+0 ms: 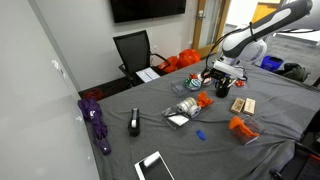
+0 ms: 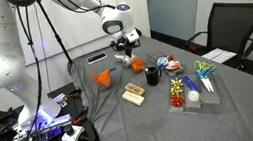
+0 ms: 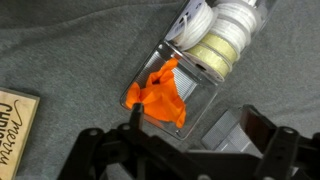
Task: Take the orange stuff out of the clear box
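Note:
The orange stuff (image 3: 158,95) is a crumpled orange piece lying in the near end of the clear box (image 3: 200,85), with rolls of tape (image 3: 215,35) at the box's far end. In both exterior views the orange stuff (image 1: 203,100) (image 2: 136,66) sits just below my gripper (image 1: 220,78) (image 2: 124,53). In the wrist view my gripper (image 3: 195,130) is open and empty above the box's near end. Its left finger is beside the orange stuff and its right finger is over an empty part of a clear plastic tray.
A wooden box (image 3: 15,120) lies to the left. On the grey cloth are an orange item (image 2: 104,78), wooden blocks (image 2: 133,95), a tray of coloured bits (image 2: 178,93), a purple item (image 1: 97,122), a black item (image 1: 134,122) and a white tablet (image 1: 155,166). A black chair (image 1: 133,50) stands behind the table.

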